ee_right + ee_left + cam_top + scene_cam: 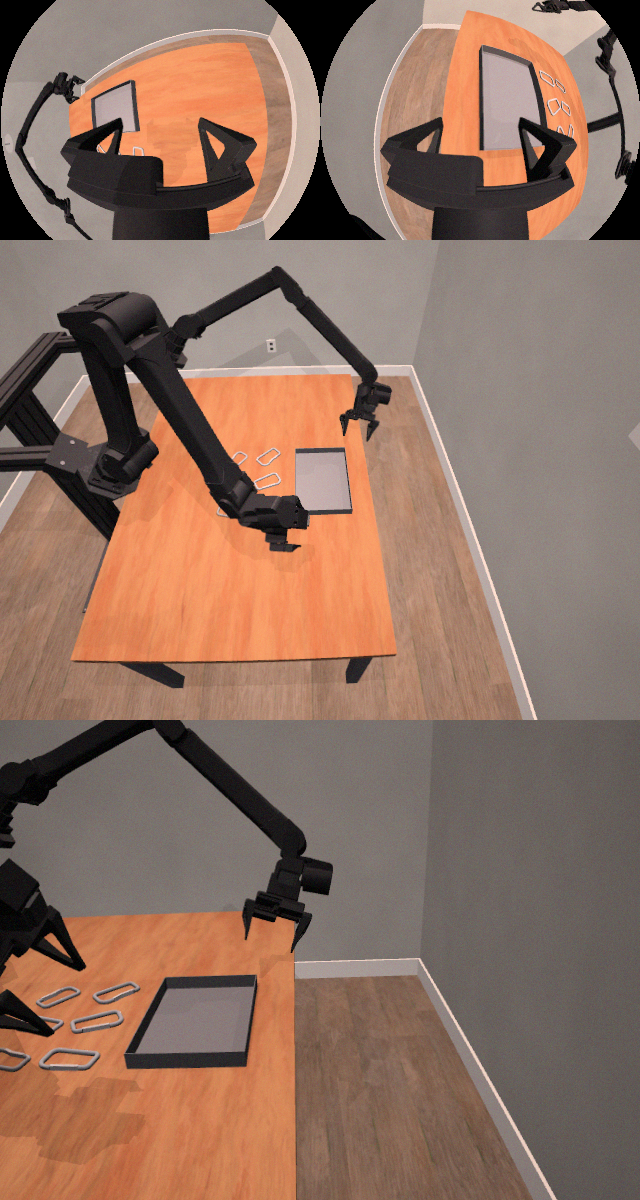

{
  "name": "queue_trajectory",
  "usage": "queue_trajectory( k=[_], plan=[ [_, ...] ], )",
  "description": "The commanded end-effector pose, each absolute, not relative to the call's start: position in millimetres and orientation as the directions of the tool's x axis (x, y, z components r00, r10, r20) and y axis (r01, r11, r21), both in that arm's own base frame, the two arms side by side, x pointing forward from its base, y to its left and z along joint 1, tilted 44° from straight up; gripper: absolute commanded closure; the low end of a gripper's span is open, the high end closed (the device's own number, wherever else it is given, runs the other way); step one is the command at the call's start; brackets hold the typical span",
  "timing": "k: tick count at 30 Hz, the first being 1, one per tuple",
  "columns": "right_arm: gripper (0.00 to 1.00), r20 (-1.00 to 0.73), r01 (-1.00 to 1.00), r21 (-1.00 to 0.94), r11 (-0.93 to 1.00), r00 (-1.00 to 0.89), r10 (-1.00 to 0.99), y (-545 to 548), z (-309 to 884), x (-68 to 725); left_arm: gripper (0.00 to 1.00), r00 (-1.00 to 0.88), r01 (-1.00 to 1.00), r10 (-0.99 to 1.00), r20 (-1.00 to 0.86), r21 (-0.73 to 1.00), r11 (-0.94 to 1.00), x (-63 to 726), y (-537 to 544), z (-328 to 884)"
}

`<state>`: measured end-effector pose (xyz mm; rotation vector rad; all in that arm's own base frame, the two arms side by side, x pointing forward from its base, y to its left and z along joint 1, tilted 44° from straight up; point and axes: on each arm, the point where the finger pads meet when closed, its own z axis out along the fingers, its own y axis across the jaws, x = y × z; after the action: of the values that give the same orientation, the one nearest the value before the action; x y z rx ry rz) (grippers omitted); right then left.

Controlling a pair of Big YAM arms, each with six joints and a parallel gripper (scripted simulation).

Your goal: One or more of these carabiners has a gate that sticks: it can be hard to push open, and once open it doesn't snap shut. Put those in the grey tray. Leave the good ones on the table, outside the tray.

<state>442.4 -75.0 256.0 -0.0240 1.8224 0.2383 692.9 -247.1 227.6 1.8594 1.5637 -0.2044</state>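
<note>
Six carabiners are lying outside the tray, both end effectors spread

The tray (323, 480) (196, 1019) (507, 100) (115, 105) is sitting flat on the worktop (232, 601) (206, 1123) (505, 167) (200, 75), between the two end effectors in the top view. It is holding no carabiner; its grey floor is showing bare inside low dark walls.

The left end effector (356, 437) (269, 945) (480, 121) (82, 89) is hanging above the worktop's edge, near the tray's short side, its fingers standing wide apart with nothing between them. From its wrist, the tray is lying ahead, and the carabiners (266, 476) (95, 1029) (549, 106) (139, 147) are lying past the tray's right wall.

The right end effector (303, 534) (67, 1000) (537, 9) (160, 121) is also holding its fingers wide apart, gripping nothing above the worktop. From its wrist, the tray is appearing ahead and to the left, while some carabiners are partly hiding behind the left finger and gripper body. All six are resting on the worktop, apart from the tray. Which gates are sticking, the pictures cannot tell.
</note>
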Motion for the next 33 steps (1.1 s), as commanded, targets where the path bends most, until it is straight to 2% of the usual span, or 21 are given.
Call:
queue_trajectory(
  k=[1,18,20,24,28,33],
  plan=[
    [0.0,-0.961,-0.143,0.146,0.979,-0.257,0.106,-75.0,259.5,442.5,0.0,0.272,0.911,0.805,-0.527,0.41,-0.04,691.9,-249.5,235.8],
    [0.0,-0.961,-0.143,0.146,0.979,-0.257,0.106,-75.0,259.5,442.5,0.0,0.272,0.911,0.805,-0.527,0.41,-0.04,691.9,-249.5,235.8],
    [0.0,-0.961,-0.166,0.111,0.98,-0.268,0.063,-67.0,252.9,438.3,0.21,0.289,0.91,0.802,-0.523,0.411,-0.059,685.3,-261.1,229.1],
    [0.0,-0.959,-0.256,-0.039,0.966,-0.261,-0.108,-47.3,240.7,428.3,0.21,0.33,0.884,0.813,-0.48,0.459,-0.087,679.0,-275.4,224.2],
    [0.0,-0.923,-0.392,-0.187,0.901,-0.242,-0.297,-13.7,214.8,409.8,0.21,0.346,0.87,0.849,-0.4,0.476,-0.13,669.0,-297.7,168.0],
    [0.0,-0.876,-0.507,-0.298,0.809,-0.191,-0.443,14.5,192.8,390.6,0.21,0.377,0.829,0.87,-0.318,0.534,-0.164,653.0,-316.2,151.0]
  ],
)
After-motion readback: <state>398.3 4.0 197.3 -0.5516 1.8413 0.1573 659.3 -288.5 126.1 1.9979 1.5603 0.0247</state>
